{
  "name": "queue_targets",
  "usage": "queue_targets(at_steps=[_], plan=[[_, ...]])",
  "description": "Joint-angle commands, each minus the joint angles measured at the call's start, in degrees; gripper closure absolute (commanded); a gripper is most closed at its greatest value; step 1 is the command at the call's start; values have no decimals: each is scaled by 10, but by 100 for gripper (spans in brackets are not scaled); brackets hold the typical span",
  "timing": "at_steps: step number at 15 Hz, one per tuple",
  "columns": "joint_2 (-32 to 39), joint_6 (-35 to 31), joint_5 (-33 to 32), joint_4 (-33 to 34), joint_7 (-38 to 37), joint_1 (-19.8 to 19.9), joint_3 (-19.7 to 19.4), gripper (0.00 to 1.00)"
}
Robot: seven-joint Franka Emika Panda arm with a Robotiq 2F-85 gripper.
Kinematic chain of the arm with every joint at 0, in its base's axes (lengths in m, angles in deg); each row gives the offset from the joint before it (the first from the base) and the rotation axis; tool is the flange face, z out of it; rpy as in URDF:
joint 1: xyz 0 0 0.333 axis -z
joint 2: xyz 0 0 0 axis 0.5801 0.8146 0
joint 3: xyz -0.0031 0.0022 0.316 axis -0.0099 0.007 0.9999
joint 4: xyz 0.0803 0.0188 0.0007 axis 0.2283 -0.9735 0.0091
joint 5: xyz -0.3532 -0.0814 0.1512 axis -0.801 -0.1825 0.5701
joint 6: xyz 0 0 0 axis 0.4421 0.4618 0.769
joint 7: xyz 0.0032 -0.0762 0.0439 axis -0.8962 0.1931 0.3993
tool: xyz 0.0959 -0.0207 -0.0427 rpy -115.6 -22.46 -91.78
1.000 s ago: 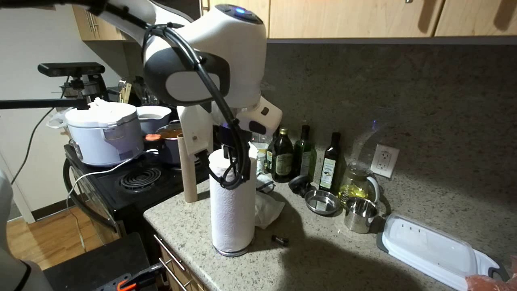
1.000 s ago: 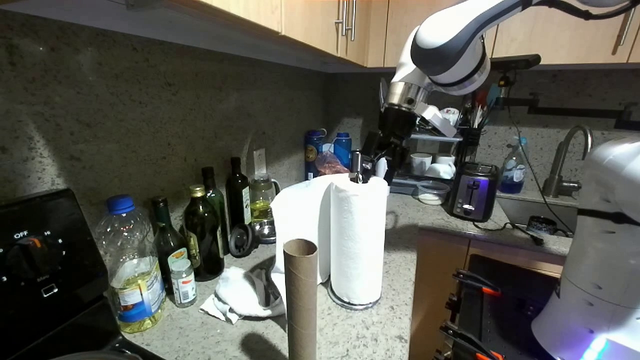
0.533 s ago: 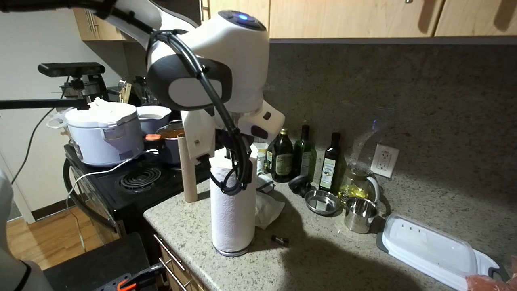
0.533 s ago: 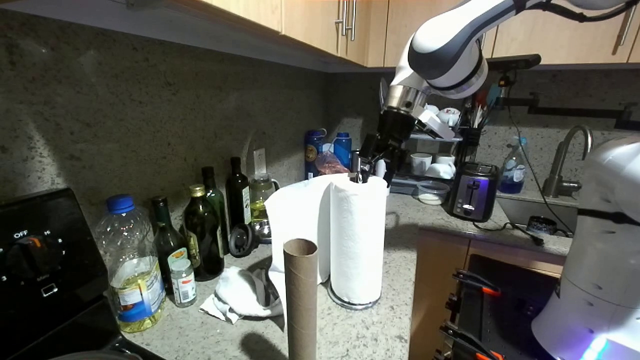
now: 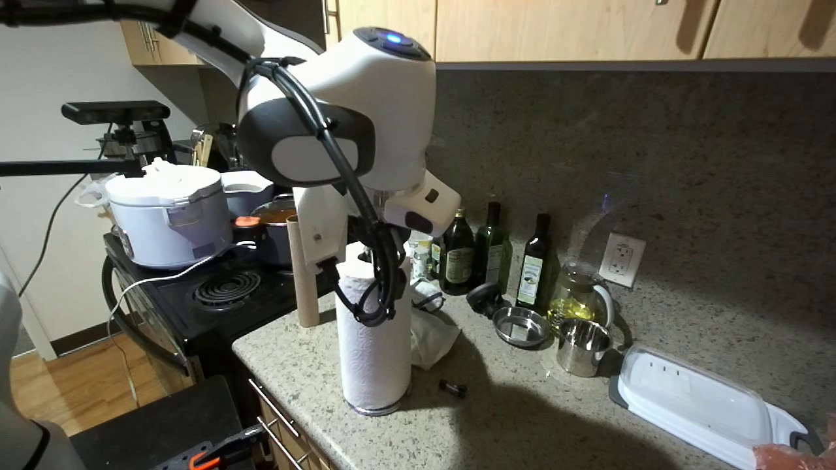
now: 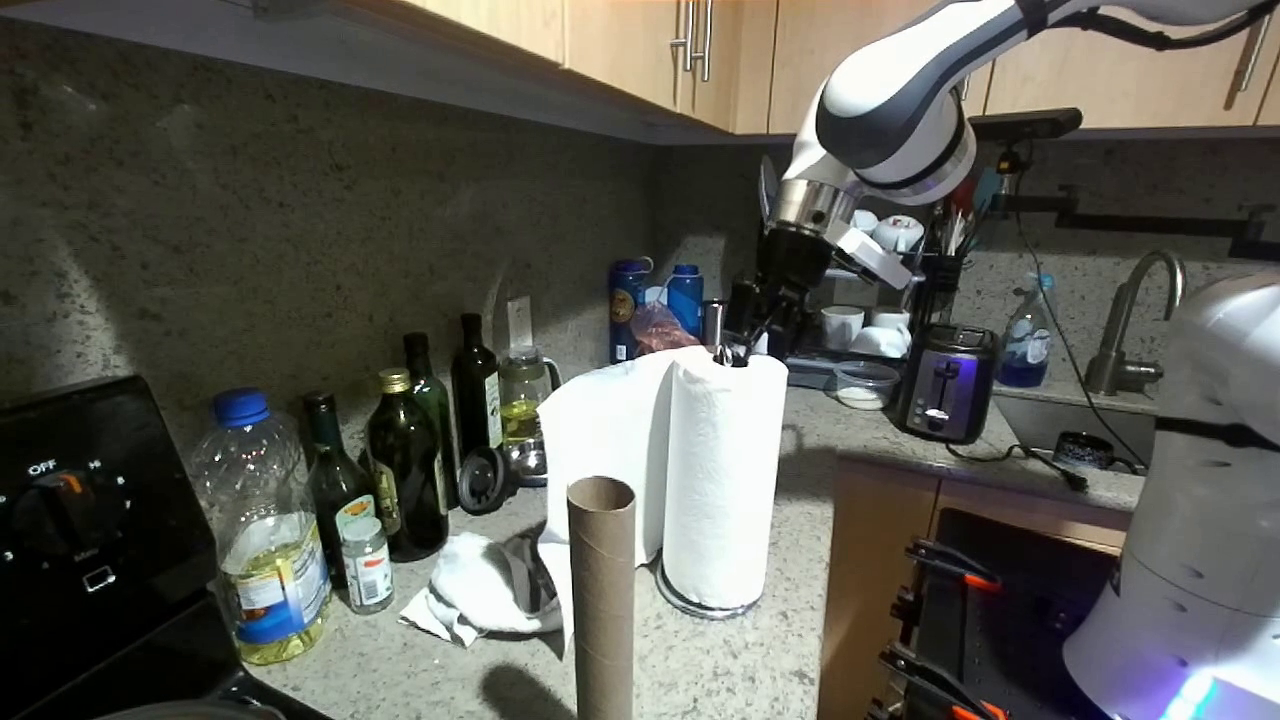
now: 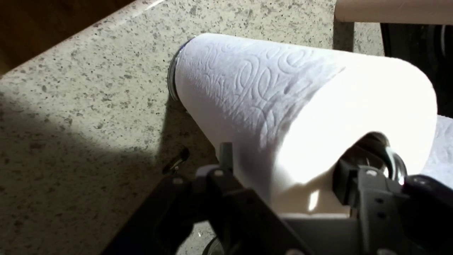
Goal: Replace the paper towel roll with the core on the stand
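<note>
Paper towel roll (image 6: 722,480) is on the stand (image 7: 172,79), ring base right under it, roughly upright in both exterior views. My gripper (image 7: 286,168) is at the roll's top: wrist view has one finger in the centre hole and the other outside the roll, so a thickness of paper lies between them. From here I can't tell whether I'm clenched on that paper or just straddling it. Shiny metal (image 7: 394,163) shows in the hole next to the inner finger; can't confirm it's the rod.

Core (image 6: 603,600) stands upright on the counter (image 5: 405,447), apart from the roll, on its stove (image 5: 228,290) side. A loose sheet (image 6: 605,430) comes off the roll on its backsplash (image 5: 686,163) side; dark bottles (image 5: 459,261) stand on that side too, farther from the roll.

Small black piece (image 5: 452,390) lies near the roll's base, away from the stove. Steel dish (image 5: 521,326) and steel cup (image 5: 584,347) sit farther from the roll that way, then a clear-lidded container (image 5: 692,398). Toaster (image 6: 947,385): well apart from the roll.
</note>
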Motion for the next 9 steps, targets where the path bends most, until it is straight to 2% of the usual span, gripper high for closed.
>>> queue_targets(at_steps=[1, 3, 7, 9], plan=[[2, -14, 6, 1, -5, -1, 8, 66], [1, -14, 1, 6, -9, -1, 15, 80], [-5, -16, -17, 16, -16, 0, 30, 91], [-7, -14, -24, 20, -17, 0, 34, 91]])
